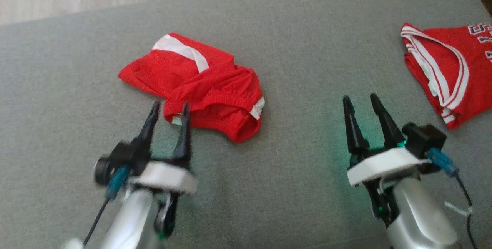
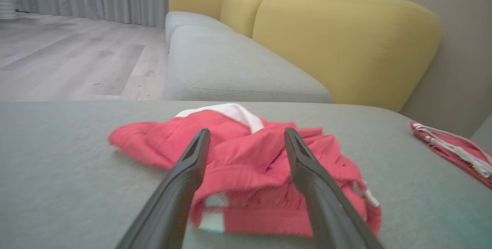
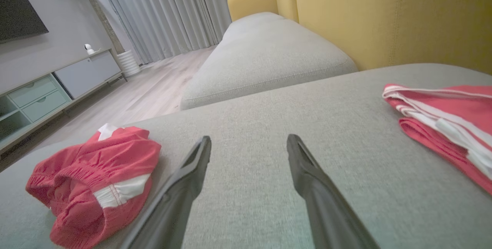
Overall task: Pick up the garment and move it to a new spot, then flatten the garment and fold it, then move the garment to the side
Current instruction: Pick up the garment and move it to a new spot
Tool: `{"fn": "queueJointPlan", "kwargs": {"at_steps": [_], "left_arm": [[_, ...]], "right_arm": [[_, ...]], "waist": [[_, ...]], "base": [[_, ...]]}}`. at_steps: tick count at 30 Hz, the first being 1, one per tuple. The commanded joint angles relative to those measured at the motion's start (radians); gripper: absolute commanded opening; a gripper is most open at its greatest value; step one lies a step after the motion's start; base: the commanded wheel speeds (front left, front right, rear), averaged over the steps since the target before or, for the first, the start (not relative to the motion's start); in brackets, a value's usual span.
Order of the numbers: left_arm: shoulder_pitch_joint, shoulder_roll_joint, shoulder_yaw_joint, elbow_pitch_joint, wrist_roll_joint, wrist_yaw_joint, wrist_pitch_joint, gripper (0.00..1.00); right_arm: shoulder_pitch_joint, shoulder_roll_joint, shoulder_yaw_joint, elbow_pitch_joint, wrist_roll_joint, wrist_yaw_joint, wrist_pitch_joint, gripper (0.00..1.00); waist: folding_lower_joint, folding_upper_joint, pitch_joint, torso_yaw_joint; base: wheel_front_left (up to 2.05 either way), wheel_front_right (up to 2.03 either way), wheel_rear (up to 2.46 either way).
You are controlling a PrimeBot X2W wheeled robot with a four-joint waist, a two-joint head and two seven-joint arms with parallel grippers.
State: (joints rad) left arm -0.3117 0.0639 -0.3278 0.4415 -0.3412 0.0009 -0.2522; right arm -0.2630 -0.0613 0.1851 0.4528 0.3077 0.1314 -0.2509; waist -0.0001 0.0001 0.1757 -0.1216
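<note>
Left fingers (image 1: 183, 133) spread at shorts (image 1: 207, 87), right fingers (image 1: 352, 126) spread, cabinet (image 3: 38, 95) in right wrist view

left claw (image 1: 170, 107): fingers apart, blurred | right claw (image 1: 360, 99): fingers apart, pointing forward

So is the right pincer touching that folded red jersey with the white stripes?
Apart. In the head view bare grey cushion shows between the right pincer and the folded jersey; the right wrist view shows the same gap.
</note>
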Motion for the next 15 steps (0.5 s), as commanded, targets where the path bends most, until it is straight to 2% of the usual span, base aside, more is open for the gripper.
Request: {"fn": "queueJointPlan", "kwargs": {"at_steps": [1,4,8,15], "left_arm": [[0.012,0.022,0.050,-0.039,0.017,0.007,-0.009,1.00],[0.100,0.026,0.129,-0.087,0.067,0.016,-0.009,1.00],[0.200,0.020,0.204,-0.119,0.118,0.006,-0.009,1.00],[0.308,-0.001,0.287,-0.154,0.167,-0.021,-0.009,1.00]], "right_arm": [[0.001,0.011,0.017,-0.023,-0.005,-0.001,-0.011,1.00],[0.023,0.011,0.012,-0.011,-0.007,-0.001,-0.011,1.00],[0.058,0.011,0.009,0.003,-0.005,-0.001,-0.011,1.00],[0.111,0.011,0.004,0.032,-0.009,-0.001,-0.011,1.00]], "waist": [[0.0001,-0.0001,-0.025,0.015],[0.0001,-0.0001,-0.060,0.029],[0.0001,-0.0001,-0.104,0.045],[0.0001,-0.0001,-0.147,0.058]], "base": [[0.00,0.00,0.00],[0.00,0.00,0.00],[0.00,0.00,0.00],[0.00,0.00,0.00]]}}
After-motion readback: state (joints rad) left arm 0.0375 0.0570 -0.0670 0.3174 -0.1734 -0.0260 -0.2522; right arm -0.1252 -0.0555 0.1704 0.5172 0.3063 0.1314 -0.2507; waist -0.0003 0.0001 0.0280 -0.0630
